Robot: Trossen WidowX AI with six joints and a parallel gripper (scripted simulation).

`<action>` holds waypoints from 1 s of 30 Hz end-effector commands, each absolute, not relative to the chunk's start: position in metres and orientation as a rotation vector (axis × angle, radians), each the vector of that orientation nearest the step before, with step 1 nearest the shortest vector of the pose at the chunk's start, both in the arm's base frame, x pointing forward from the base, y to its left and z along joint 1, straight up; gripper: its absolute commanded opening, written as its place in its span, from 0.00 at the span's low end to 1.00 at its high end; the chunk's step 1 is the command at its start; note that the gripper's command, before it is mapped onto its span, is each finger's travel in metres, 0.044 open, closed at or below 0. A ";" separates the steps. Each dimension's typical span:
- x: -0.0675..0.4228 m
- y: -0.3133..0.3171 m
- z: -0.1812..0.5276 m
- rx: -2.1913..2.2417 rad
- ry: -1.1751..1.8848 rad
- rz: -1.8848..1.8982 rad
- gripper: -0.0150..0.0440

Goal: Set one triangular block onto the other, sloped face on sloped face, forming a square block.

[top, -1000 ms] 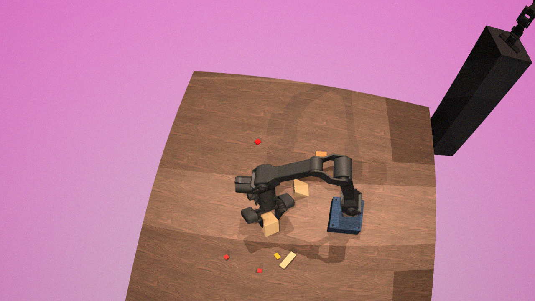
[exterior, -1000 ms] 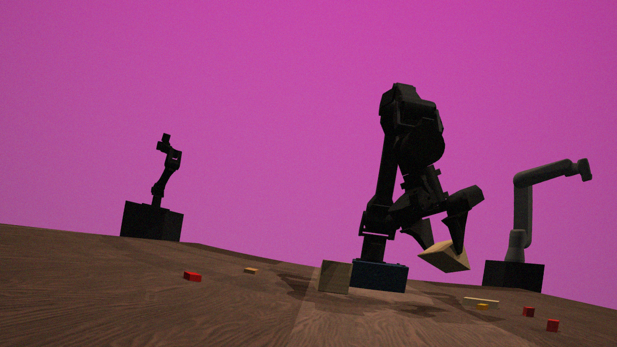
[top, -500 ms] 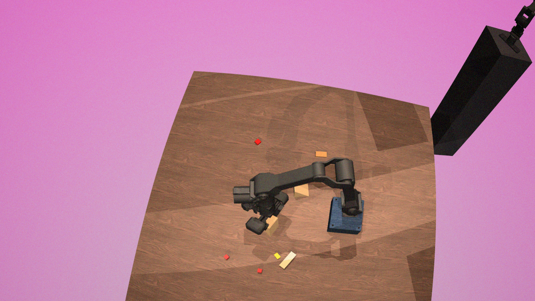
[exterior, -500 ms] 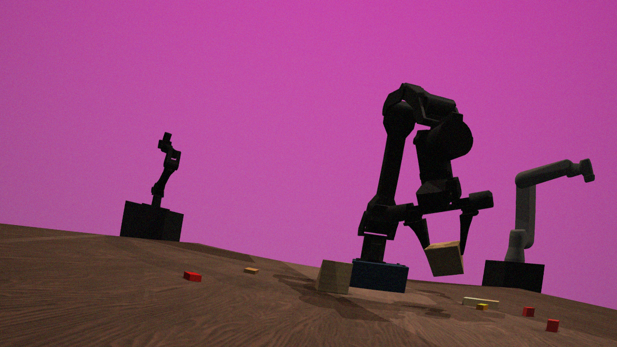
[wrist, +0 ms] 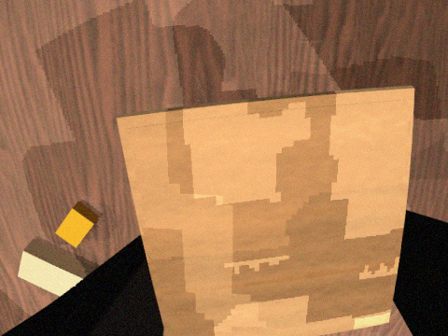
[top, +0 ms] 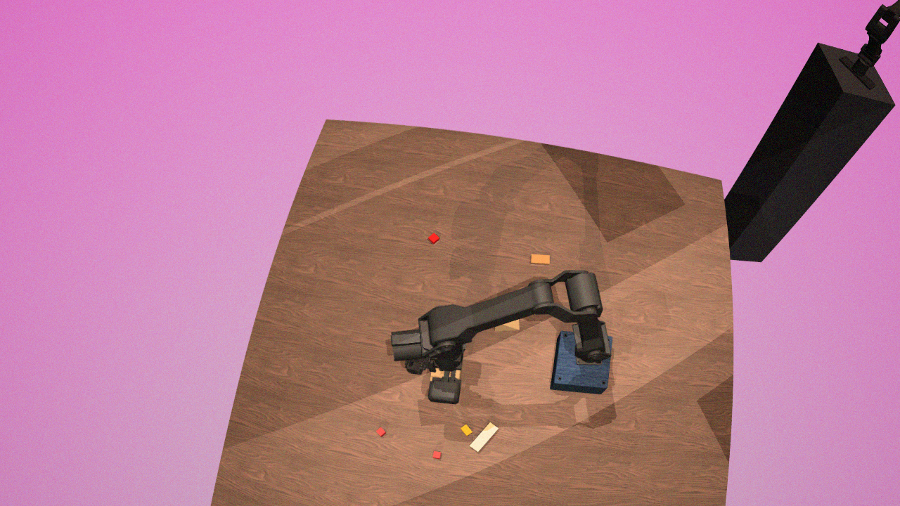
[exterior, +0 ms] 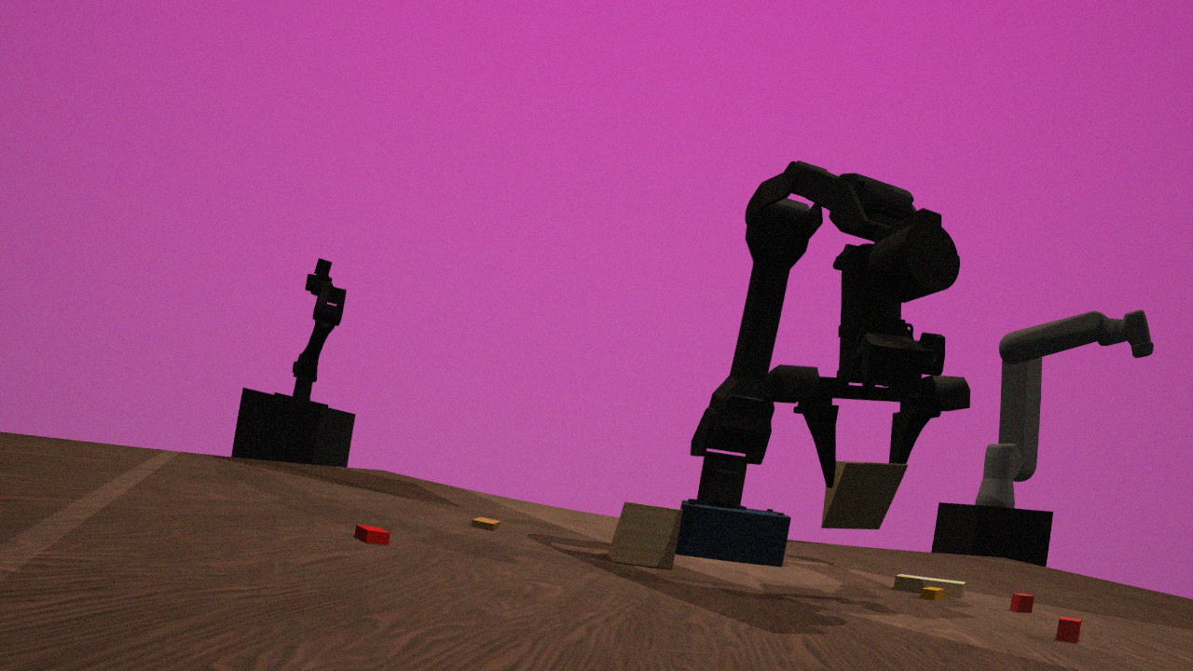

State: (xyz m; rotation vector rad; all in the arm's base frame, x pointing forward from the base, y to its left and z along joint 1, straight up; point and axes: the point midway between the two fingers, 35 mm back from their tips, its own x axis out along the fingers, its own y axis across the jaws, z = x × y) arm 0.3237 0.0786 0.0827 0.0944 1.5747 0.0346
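While the arm [top: 497, 308] bends across the middle of the top view, its gripper [top: 444, 377] points down at the lower centre of the wooden table [top: 352, 188], and only slivers of the held triangular block [top: 435, 375] show tan between the dark fingers. Under the forearm, right of centre, a corner of the second triangular block [top: 508, 325] peeks out, well apart from the held one. Further right sits the blue base plate [top: 566, 381]. Toward the bottom of the frame lie a pale flat bar [top: 484, 436], a small yellow cube [top: 465, 429] just beside it, and two red cubes [top: 380, 431], [top: 436, 454]; another red cube [top: 432, 237] and an orange tile [top: 540, 258] lie higher up.

From the exterior view, the gripper [exterior: 863, 455] hangs at right of centre with its jaws pinching the held triangular block [exterior: 858, 496], which hangs above the table [exterior: 250, 583] and touches nothing else. Left of it, the second triangular block [exterior: 644, 534] rests on the wood, just beside the blue base plate [exterior: 733, 534]. At lower right lie the pale flat bar [exterior: 927, 581] and yellow cube [exterior: 932, 592], with two red cubes [exterior: 1021, 601] to their right and nearer the camera.

Seen from the wrist view, the held triangular block [wrist: 274, 218] fills the centre with a broad tan face patched by shadow, dark gripper parts flanking its lower edge. At lower left, the yellow cube [wrist: 77, 226] and the end of the pale flat bar [wrist: 49, 271] lie on the table [wrist: 93, 19] below.
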 end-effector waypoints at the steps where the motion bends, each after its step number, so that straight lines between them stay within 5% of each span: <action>1: 0.327 0.079 0.089 -0.034 1.542 0.083 0.25; 30: 0.289 -0.009 0.116 -0.090 1.538 0.095 0.25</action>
